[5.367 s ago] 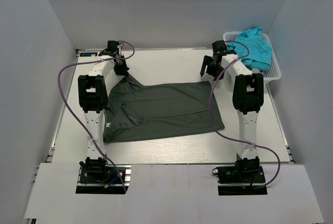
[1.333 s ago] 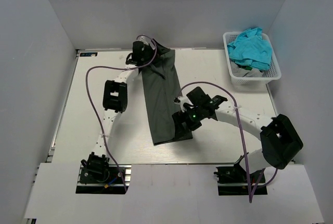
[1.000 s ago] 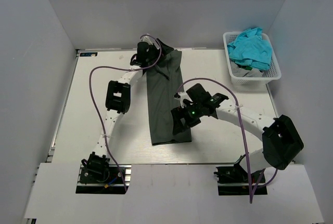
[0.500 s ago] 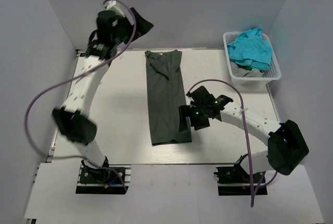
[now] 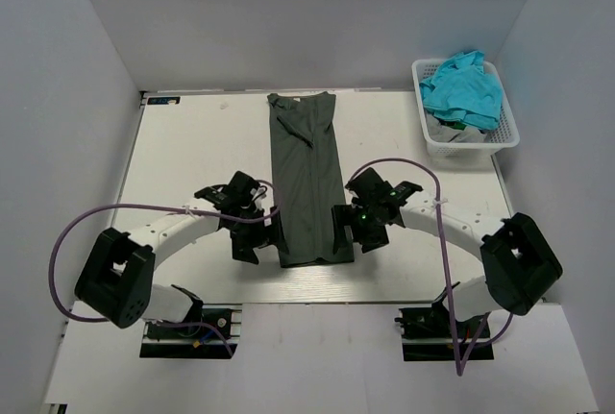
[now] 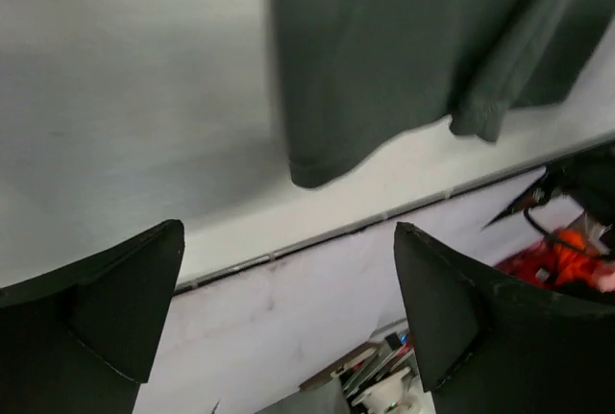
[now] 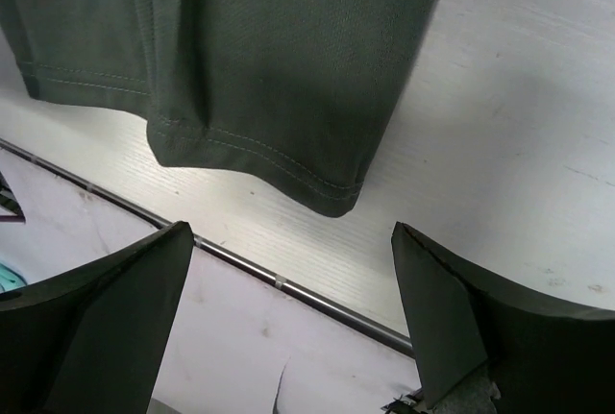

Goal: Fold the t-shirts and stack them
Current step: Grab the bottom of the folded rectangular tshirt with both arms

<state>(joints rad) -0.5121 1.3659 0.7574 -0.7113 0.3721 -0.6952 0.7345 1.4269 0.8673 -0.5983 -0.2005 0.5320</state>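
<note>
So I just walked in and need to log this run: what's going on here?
Two robot arms are folding t-shirts. The dark grey t-shirt lies on the table, folded into a long narrow strip running from far to near. The left hand and right hand, both open and holding nothing, sit on either side of its near hem. A turquoise t-shirt sits in the white basket at the far right, not yet folded.
</note>
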